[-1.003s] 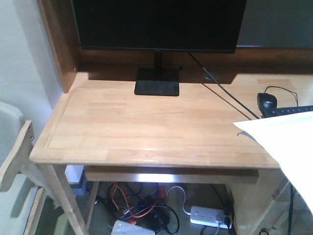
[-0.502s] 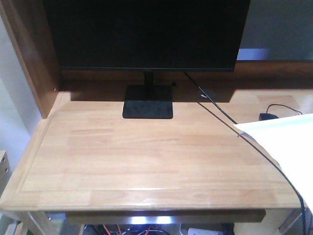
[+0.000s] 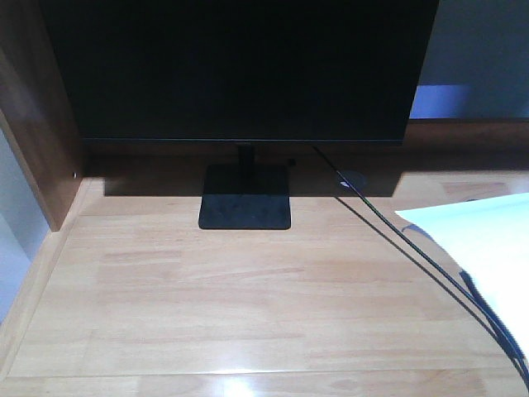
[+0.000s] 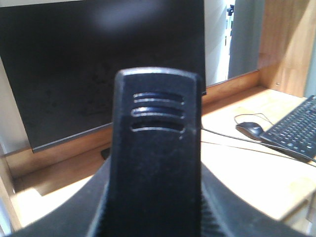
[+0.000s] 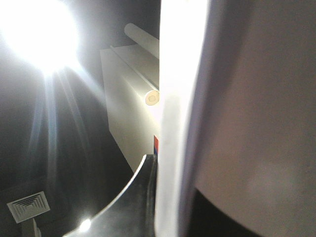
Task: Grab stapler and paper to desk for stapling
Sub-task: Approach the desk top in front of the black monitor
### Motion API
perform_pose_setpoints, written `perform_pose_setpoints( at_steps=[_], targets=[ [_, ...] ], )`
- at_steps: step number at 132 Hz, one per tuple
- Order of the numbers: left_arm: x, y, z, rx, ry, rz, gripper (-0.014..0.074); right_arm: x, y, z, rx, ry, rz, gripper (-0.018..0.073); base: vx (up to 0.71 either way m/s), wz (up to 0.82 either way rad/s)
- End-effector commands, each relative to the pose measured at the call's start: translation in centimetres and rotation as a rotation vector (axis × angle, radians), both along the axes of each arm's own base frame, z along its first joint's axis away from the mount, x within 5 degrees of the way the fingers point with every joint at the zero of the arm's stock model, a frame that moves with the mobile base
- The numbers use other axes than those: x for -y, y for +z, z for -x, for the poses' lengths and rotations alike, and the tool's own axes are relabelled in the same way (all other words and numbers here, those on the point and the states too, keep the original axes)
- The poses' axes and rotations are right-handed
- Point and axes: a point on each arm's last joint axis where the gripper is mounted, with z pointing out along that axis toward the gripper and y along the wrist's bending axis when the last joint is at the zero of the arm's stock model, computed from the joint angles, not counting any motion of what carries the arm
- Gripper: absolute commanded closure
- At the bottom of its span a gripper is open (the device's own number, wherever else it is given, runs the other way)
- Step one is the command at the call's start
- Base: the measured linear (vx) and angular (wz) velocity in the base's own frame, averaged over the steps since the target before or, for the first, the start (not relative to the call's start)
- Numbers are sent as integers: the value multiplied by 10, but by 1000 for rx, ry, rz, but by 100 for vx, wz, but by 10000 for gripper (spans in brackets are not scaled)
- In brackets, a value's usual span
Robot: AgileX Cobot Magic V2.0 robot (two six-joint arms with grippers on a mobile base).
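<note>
closest in, the left pincer (image 4: 156, 219) is closed on the black stapler (image 4: 157, 143), which stands upright between its fingers and blocks much of the wrist view. the right pincer (image 5: 157, 197) is clamped on the white paper (image 5: 175, 98), seen edge-on there; from the front the sheet juts in at the right over the bench (image 3: 207, 306). a black cable (image 3: 388, 222) runs past its corner. beyond lie the mouse (image 4: 249, 130) and keyboard (image 4: 294, 131), then the monitor (image 3: 240, 66) on its stand at the back
</note>
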Motion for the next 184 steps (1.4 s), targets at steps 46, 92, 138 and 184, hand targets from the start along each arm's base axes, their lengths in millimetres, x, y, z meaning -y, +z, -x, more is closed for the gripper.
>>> perform_pose_setpoints(
  at_steps=[46, 92, 138, 184],
  targets=[
    [0, 17, 0, 104, -5, 70, 603, 0, 8, 4, 48, -3, 0, 565, 7, 1],
    [0, 17, 0, 104, -5, 70, 603, 0, 8, 4, 48, -3, 0, 565, 3, 3],
    [0, 17, 0, 104, -5, 70, 603, 0, 8, 4, 48, -3, 0, 565, 0, 0],
    [0, 17, 0, 104, -5, 70, 603, 0, 8, 4, 48, -3, 0, 565, 0, 0]
  ],
)
